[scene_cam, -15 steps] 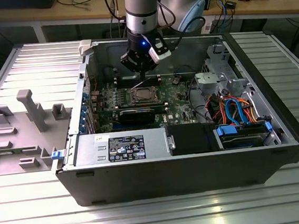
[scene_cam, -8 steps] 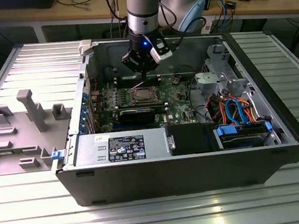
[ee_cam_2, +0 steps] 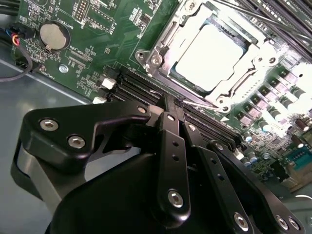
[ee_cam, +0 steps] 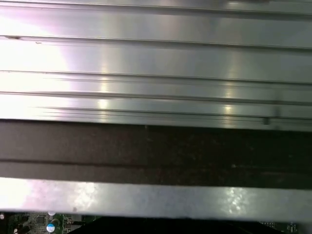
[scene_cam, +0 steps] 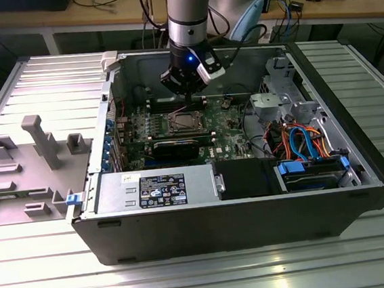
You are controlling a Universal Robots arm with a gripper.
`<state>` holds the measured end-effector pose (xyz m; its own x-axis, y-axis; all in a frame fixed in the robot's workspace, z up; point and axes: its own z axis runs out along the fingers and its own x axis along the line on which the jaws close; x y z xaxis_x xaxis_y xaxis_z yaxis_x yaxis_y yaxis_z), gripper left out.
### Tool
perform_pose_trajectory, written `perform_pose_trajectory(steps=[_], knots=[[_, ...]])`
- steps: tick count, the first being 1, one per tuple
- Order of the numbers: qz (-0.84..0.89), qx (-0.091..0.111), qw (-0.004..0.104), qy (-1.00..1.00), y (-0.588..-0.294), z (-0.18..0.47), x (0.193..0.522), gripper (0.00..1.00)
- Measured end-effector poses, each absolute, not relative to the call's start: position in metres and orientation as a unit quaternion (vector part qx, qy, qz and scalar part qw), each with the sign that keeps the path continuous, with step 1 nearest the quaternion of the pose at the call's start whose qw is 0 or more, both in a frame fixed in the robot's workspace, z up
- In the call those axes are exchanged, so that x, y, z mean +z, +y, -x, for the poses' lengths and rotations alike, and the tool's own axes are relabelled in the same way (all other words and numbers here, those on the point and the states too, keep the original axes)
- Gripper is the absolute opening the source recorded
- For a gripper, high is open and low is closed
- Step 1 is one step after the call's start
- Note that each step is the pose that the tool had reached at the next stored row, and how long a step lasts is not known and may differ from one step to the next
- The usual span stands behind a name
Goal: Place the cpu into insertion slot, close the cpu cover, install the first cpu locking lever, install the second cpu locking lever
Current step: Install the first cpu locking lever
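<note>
The hand [ee_cam_2: 171, 103] is hovering with fingers pressed together, holding nothing, beside the cpu cover [ee_cam_2: 165, 36]. The cpu [ee_cam_2: 209, 57] is sitting in the insertion slot [ee_cam_2: 233, 32], with memory slots [ee_cam_2: 139, 85] lying between.

The robot arm [scene_cam: 186, 12] descends vertically, its grey and silver wrist ending in a black gripper [scene_cam: 189, 98] with a blue light glowing on the wrist body. In the second wrist view, the gripper [ee_cam_2: 171, 105] has its slim black fingers [ee_cam_2: 170, 141] drawn tightly together, tips meeting at a point.
</note>
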<state>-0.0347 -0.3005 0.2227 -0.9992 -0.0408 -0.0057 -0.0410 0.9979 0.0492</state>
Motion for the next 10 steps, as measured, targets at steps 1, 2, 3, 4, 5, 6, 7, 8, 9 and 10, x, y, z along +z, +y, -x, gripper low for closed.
perform_pose_trajectory(steps=[1, 2, 3, 4, 5, 6, 7, 8, 9, 10], knots=[[0.02, 0.025, 0.002, 0.999, -0.3005, 0.0343, 0.222, 0.11], [0.02, 0.025, 0.002, 0.999, -0.3006, 0.0338, 0.2214, 0.11], [0.019, 0.025, 0.002, 1.0, -0.3005, 0.0335, 0.2208, 0.11], [0.018, 0.025, 0.002, 1.0, -0.3005, 0.0331, 0.2201, 0.11], [0.016, 0.025, 0.002, 1.0, -0.3005, 0.0328, 0.2196, 0.11], [0.012, 0.025, 0.003, 1.0, -0.3005, 0.0326, 0.219, 0.11], [0.009, 0.025, 0.003, 1.0, -0.3006, 0.0324, 0.2186, 0.11], [0.004, 0.025, 0.003, 1.0, -0.3006, 0.0323, 0.2182, 0.11], [0.001, 0.025, 0.003, 1.0, -0.3006, 0.0322, 0.218, 0.11], [0.0, 0.025, 0.003, 1.0, -0.3005, 0.0322, 0.2178, 0.11]])
